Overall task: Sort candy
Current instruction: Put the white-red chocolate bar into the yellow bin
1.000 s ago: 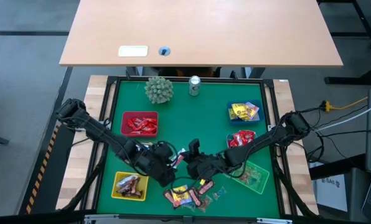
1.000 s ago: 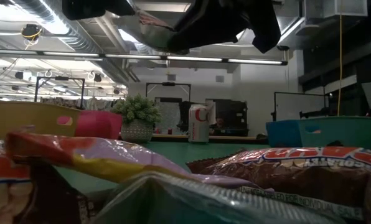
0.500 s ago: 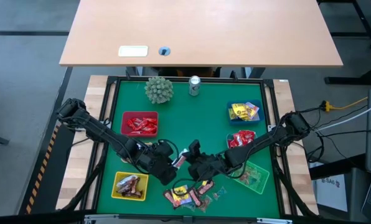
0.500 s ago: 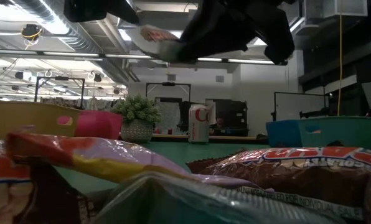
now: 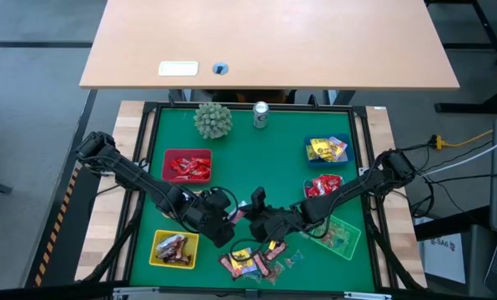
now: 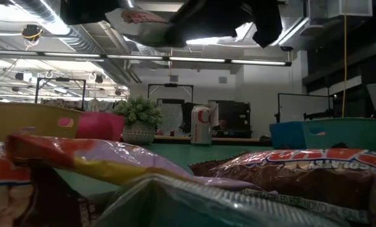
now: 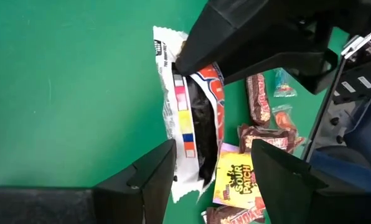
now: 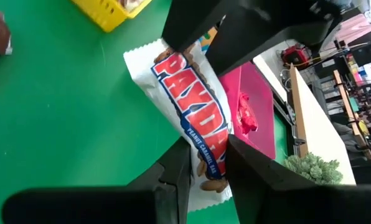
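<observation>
Green surface [image 5: 257,162] at frame centre, tan desk [image 5: 269,42] above; right claw [image 8: 204,163] pinches a white candy bar [image 8: 195,127], left claw [image 7: 211,167] spread, empty.

A white bar [image 8: 195,127] with red-and-blue lettering hangs above the green mat, pinched at one end between dark fingers. More candy [image 5: 253,261], brown, red and yellow, lies loose at the mat's near edge, and wrapped sweets fill the baskets.

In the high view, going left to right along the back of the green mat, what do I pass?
Spiky green ball → silver can → blue basket with yellow candy, slightly nearer than the other two.
</observation>
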Controlling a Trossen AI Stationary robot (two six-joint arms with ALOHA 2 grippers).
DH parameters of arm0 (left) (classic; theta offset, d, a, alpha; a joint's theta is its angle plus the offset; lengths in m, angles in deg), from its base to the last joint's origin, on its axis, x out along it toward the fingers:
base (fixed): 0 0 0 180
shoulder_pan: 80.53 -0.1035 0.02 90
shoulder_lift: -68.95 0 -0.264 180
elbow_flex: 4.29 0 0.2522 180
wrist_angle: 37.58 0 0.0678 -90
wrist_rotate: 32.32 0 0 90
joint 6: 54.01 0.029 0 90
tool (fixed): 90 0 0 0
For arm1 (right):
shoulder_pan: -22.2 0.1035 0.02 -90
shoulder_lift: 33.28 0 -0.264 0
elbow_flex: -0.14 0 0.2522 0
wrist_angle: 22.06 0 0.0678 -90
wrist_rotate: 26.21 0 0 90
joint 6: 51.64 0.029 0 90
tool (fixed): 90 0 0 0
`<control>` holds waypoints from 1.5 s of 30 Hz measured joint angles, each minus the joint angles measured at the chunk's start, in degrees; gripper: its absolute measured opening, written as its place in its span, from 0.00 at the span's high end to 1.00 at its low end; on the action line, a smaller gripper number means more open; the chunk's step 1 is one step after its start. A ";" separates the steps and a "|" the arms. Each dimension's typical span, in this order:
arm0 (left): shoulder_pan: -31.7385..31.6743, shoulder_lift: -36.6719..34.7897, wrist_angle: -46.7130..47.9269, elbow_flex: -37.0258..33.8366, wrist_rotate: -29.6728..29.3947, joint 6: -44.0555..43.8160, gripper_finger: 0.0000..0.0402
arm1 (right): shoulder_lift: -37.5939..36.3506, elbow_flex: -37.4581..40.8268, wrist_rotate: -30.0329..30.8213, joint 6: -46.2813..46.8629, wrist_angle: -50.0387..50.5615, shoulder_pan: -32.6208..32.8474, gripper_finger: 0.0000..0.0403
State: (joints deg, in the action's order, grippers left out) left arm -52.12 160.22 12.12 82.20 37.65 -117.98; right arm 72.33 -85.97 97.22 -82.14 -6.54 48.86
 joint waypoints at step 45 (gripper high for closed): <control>0.00 0.00 -0.12 0.00 -0.13 1.57 0.72 | 0.00 0.00 -1.09 -5.60 -8.83 -0.06 0.78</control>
State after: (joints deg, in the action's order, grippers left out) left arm -52.12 160.22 11.99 82.20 37.51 -116.40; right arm 72.33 -85.97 96.13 -87.74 -15.37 48.80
